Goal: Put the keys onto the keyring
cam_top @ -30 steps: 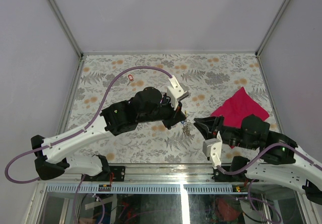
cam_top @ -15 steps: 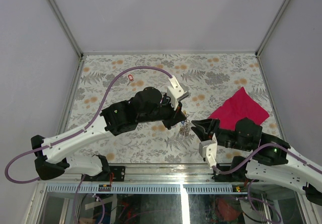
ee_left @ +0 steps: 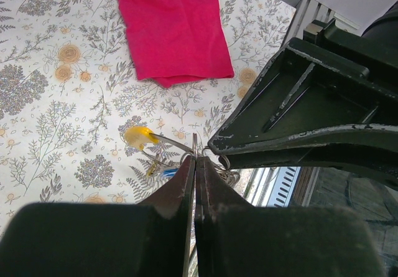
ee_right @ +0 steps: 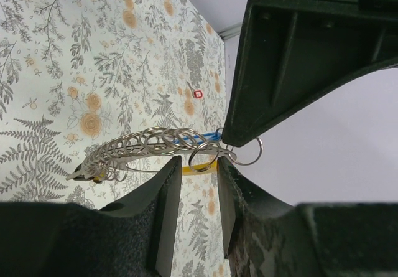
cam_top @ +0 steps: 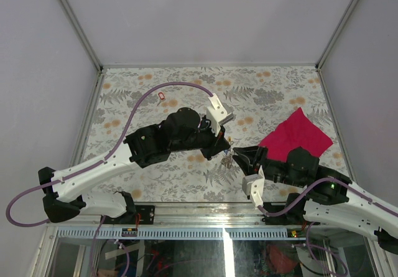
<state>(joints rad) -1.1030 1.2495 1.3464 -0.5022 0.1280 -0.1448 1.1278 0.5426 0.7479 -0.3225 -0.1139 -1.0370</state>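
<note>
Left fingers (ee_left: 177, 193), pressed together, pinch the keyring (ee_right: 219, 154) at their tips. Right fingers (ee_right: 163, 193), spread, face them closely. A small loop and the yellow key (ee_left: 138, 135) lie in their gap, with the chain running crosswise.

Magenta cloth (cam_top: 297, 134), floral-print table (cam_top: 186, 178), yellow key head (ee_left: 138, 135), silvery keyring (ee_right: 163, 141), red key (cam_top: 161, 95)

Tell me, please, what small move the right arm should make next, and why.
Probably close the right tool: its fingers stand apart on either side of a small loop of the keyring, which the shut left tool pinches. Closing would likely steady that loop for threading.
</note>
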